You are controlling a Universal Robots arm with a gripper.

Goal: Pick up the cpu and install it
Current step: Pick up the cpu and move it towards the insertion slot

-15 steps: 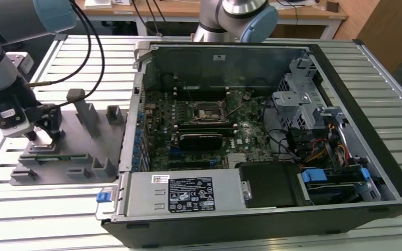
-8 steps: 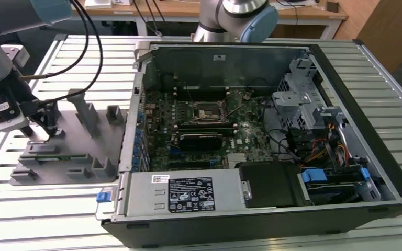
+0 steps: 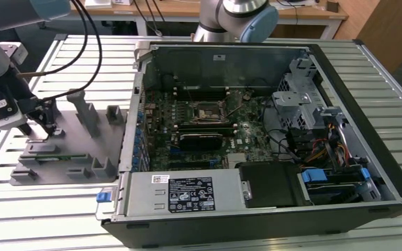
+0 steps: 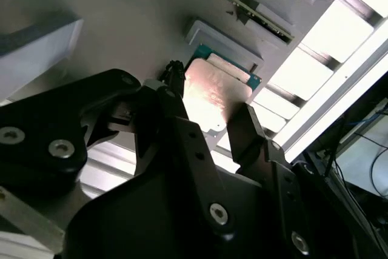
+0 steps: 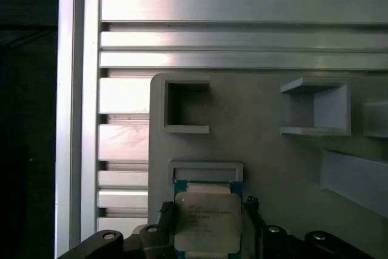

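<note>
Exterior view: the gripper (image 3: pixel 39 129) is down over the tray (image 3: pixel 82 145), at the tray's side farthest from the case (image 3: pixel 368 157). The socket (image 3: pixel 204 112) lies inside the case, well apart from the tray. I take the layout from tray to socket from this view; the wrist views add pocket detail.

First wrist view: the cpu (image 5: pixel 208 225) lies flat in a shallow pocket near the tray's edge, metal lid up, green rim showing. The gripper sits astride it. This view gives me alignment across the pocket but little sense of height.

Second wrist view: the slanted look under the gripper shows the cpu apparently seated in the tray, lid level. I cannot tell whether the claw is pinching it or only straddling it.

Handling, in my judgement: light, stiff, thin and smooth-lidded, so it may slip or tilt. The underside is probably fragile. Hold it by two opposite edges, evenly, with low force, and keep it level.
</note>
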